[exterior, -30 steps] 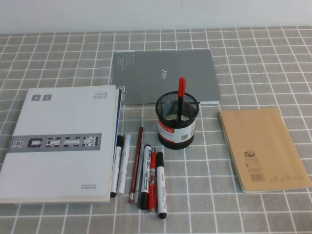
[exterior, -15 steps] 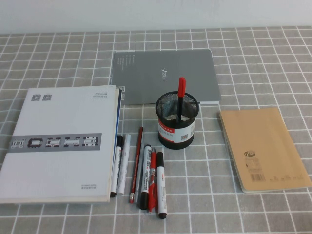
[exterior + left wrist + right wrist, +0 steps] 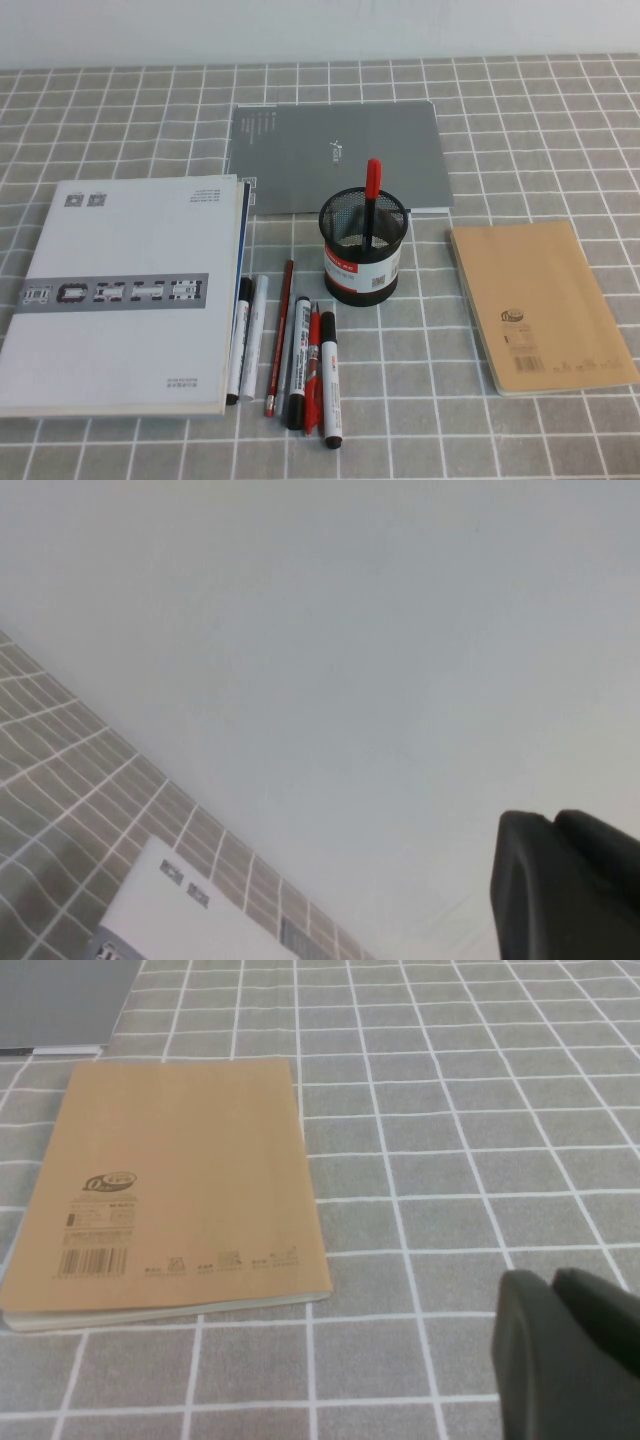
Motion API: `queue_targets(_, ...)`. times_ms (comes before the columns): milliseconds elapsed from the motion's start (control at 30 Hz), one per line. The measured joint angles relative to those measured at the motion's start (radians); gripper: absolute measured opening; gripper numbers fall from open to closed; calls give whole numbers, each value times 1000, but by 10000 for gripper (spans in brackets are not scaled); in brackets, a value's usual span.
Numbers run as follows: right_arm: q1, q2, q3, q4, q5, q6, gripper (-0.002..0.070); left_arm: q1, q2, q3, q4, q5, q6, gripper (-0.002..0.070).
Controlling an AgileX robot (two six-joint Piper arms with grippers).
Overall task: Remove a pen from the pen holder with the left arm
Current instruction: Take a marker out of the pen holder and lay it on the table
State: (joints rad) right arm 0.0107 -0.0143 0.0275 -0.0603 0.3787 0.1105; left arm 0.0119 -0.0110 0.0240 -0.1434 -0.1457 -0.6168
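The left pincer [image 3: 570, 890], closed on nothing and outside the high frame, should open wide and drop straight over the red pen [image 3: 372, 182] in the mid-frame pen holder [image 3: 362, 272], while the right pincer [image 3: 565, 1360], also closed and empty, hangs near the tan notebook [image 3: 180, 1180].

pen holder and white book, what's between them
High view: loose markers and a red pencil. Left gripper raised toward the wall, right gripper over cloth near tan notebook.

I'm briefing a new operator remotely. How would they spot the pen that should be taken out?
At the back lies a grey book; just in front stands a black mesh holder. The left gripper, shut, faces the wall; the right gripper, shut, hovers by the brown notebook. The pen stands in the holder, red cap up, the only one not lying flat.
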Motion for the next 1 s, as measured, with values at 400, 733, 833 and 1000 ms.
queue_targets(400, 0, 0, 0, 0, 0, 0, -13, 0, 0, 0, 25, 14, 25, -3)
queue_targets(733, 0, 0, 0, 0, 0, 0, -13, 0, 0, 0, 27, 34, 27, -4)
queue_targets(833, 0, 0, 0, 0, 0, 0, -13, 0, 0, 0, 27, 51, 29, -4)
queue_targets(1000, 0, 0, 0, 0, 0, 0, -13, 0, 0, 0, 29, 87, 29, -3)
